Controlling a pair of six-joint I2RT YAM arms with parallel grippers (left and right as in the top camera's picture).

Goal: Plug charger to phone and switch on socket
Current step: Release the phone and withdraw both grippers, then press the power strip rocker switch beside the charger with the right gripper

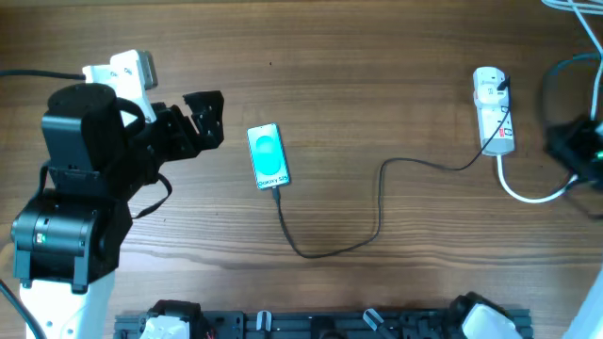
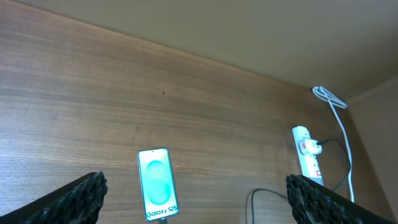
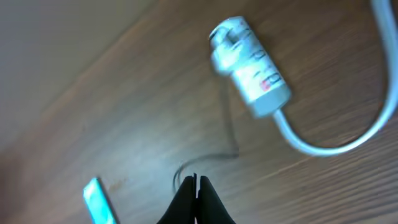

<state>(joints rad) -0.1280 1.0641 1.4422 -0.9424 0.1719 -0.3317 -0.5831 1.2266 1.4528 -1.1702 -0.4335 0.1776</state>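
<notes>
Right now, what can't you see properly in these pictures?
1. Socket switch, on or off: too small in the overhead view, blurred in the right wrist view.
2. Charger tip at the phone: too small overhead to tell if it is fully in; cut off by the bottom edge in the left wrist view.
3. White lead far end: overhead, cut off at the top right corner.

Phone [image 1: 267, 155] teal with green disc, charger [image 1: 379, 202] black, socket [image 1: 493, 108] white with red marking, table [image 1: 377, 56] brown woodgrain
</notes>
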